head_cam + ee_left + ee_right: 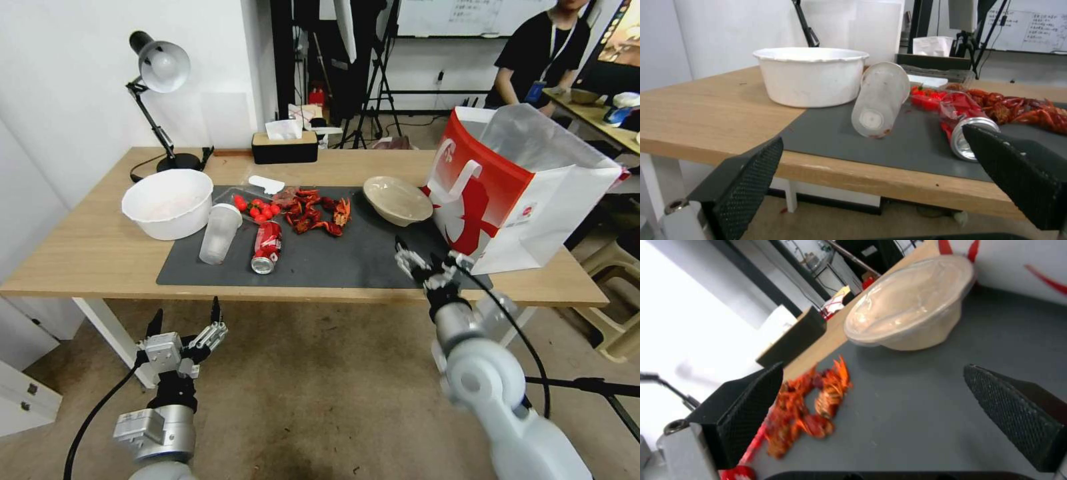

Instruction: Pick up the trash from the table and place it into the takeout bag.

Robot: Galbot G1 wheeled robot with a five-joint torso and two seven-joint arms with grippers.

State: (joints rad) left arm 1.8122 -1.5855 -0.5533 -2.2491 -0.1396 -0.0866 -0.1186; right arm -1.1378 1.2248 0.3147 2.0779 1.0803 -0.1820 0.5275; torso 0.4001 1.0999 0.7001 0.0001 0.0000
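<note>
- Red-and-white takeout bag (513, 200) at the right end of the table (87, 253), upright, mouth open, translucent liner (533, 137) rising out of the top; contents not visible.
- Beige shallow bowl (398, 199) just left of the bag on the dark grey mat (347, 260), tilted, close against the bag's side; looks empty in the head view, while the right wrist view shows a clear film or lid across its mouth (911, 303).
- Large white bowl (168, 202) at the mat's far left corner, upright; inside too pale to read.
- Frosted clear plastic cup (219, 233) lying on its side against the white bowl, base toward the near edge, reddish smears on the base (873, 121).
- Crushed red soda can (266, 247) lying on the mat right of the cup, open end toward the near edge.
- Clear tray of small red fruit (257, 208) behind the can; red crayfish shells (317, 212) scattered loose to its right, mid-mat.
- Black tissue box (285, 147) and desk lamp (160, 73) along the far edge, white wall behind.
- Right gripper (420, 260) over the mat's near right part, beside the bag's bottom corner, fingers spread wide, nothing between them.
- Left gripper (187, 320) in front of the near table edge, over the beige floor, fingers spread, holding nothing.
</note>
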